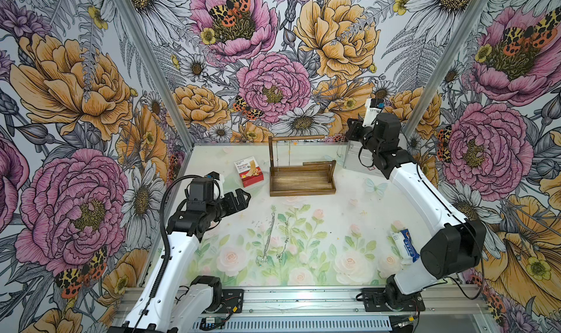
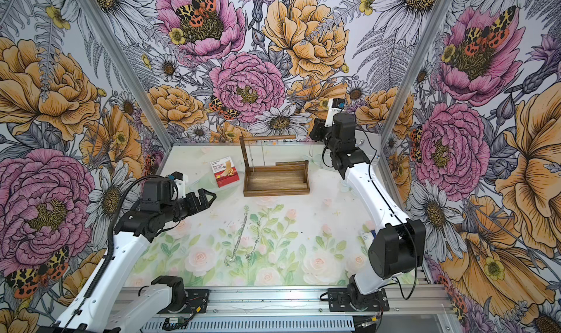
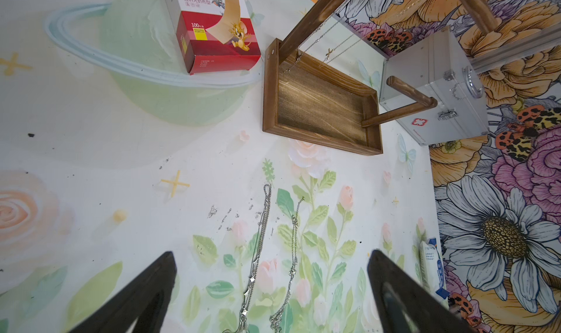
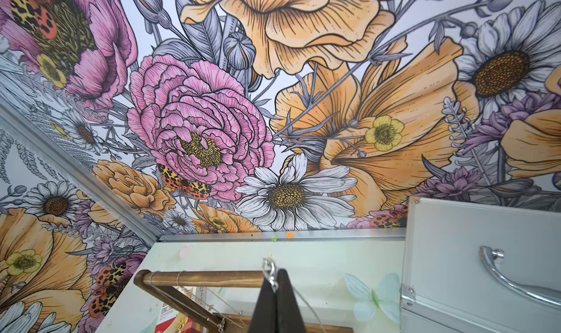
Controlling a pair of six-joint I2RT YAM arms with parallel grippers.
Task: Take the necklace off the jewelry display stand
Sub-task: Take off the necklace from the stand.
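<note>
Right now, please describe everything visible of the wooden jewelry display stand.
The jewelry display stand is dark brown wood: a shallow rectangular tray, a thin post and a top rod. It stands upright far back on the table, between a bandage box and a silver metal case. Thin chains hang from the rod. The right end effector pinches a necklace near the rod's free end.

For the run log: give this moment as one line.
right tool: shut on necklace, near rod end | left tool: open, empty | jewelry display stand: chains hanging

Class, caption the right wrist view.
Shut right gripper pinches thin silver chain necklace beside dark brown wooden stand rod.
</note>
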